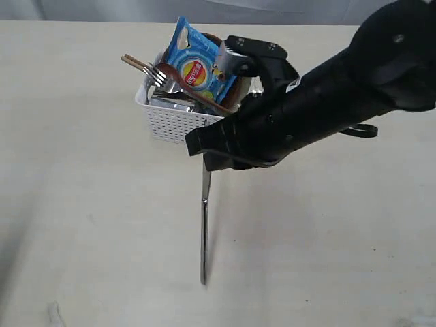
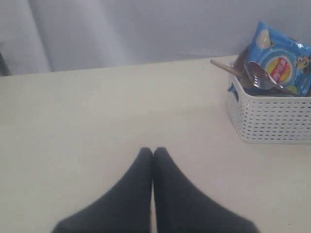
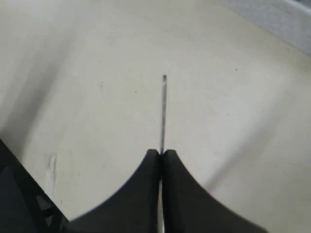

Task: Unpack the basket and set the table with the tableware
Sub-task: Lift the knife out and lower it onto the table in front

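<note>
Just in front of the basket [image 1: 174, 124]: right gripper [image 1: 206, 161] clamped on 1 steel knife [image 1: 204, 225], held at a clear slant, tip at or just above the table [image 1: 82, 204]. Judgement: lower slowly, lay it flat, then release. Left gripper [image 2: 153, 151] pressed closed, empty, well apart from the basket

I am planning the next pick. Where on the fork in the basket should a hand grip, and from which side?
Probably the neck below the prongs of the fork, coming from above: that end sticks up over the basket rim, while the handle is hidden beneath the chip bag.
</note>
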Available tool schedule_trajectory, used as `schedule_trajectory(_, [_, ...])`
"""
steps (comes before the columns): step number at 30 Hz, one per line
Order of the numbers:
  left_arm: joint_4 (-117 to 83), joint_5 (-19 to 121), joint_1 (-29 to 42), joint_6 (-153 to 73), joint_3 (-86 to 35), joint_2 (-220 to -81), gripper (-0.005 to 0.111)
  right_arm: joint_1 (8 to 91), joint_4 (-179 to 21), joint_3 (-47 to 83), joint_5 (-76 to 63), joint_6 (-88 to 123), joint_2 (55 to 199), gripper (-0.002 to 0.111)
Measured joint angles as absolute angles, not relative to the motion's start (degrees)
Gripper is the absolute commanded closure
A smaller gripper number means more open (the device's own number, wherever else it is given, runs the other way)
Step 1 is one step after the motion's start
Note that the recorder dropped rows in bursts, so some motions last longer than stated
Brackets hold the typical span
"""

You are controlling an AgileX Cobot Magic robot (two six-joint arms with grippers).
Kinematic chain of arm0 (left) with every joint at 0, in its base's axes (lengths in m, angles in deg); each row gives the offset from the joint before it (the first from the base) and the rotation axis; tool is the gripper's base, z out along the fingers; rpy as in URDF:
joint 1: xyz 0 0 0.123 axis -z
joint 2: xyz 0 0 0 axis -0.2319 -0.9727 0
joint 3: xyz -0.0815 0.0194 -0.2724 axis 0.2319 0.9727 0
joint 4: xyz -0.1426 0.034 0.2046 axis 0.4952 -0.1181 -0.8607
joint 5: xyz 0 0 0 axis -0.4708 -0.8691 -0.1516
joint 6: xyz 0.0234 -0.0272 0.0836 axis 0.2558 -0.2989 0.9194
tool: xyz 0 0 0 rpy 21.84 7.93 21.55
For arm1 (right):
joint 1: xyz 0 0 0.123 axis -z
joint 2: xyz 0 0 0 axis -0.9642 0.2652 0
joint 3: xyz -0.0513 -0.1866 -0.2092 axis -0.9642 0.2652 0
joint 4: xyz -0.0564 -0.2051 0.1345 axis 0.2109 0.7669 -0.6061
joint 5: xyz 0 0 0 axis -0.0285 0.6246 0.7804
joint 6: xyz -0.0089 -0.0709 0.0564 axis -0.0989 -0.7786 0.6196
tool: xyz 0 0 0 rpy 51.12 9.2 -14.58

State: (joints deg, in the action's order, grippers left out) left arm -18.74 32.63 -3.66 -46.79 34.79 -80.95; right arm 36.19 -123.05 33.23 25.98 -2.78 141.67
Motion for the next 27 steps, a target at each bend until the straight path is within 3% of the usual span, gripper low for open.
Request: schedule_trajectory(27, [-18.7, 32.6, -3.7, -46.8, 34.8, -80.9, 0.107, 36.2, -143.1, 33.2, 10.0, -9.2, 162.9, 0.109])
